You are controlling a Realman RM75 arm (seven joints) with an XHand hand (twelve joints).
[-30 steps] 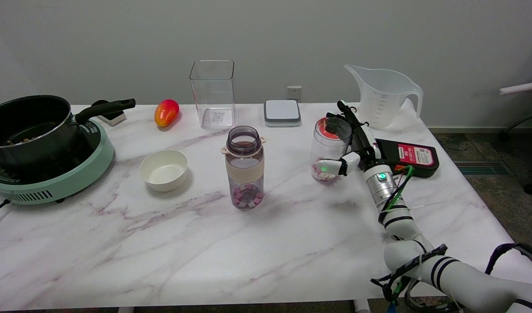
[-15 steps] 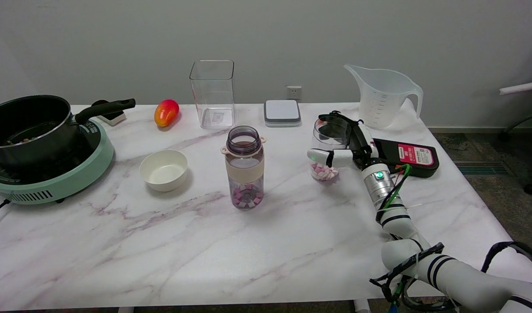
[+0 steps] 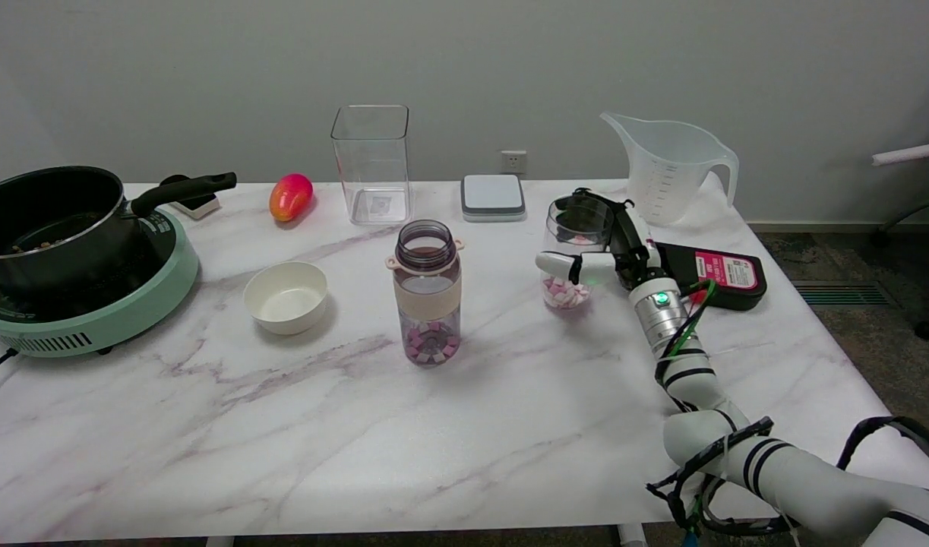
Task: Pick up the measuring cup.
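The measuring cup [image 3: 573, 228] is a small clear cup with pink and white cubes in its bottom, at the table's right middle. My right hand [image 3: 614, 245] wraps around it from the right: the thumb [image 3: 561, 264] crosses its front and the black fingers curl over the rim and far side. The cup stands upright in the grip. Whether its base still touches the marble table [image 3: 358, 410] I cannot tell.
A large clear jug with scale marks [image 3: 671, 169] stands behind the hand, and a black device with a red label [image 3: 718, 275] lies just right of it. A bottle with cubes [image 3: 428, 292], a white bowl [image 3: 285, 296], a tall clear box [image 3: 371, 163] and a pan on a cooker [image 3: 50, 228] are to the left.
The fingers have closed around the cup, the thumb swinging across its front. Hand and cup have since shifted slightly up and away in the picture.
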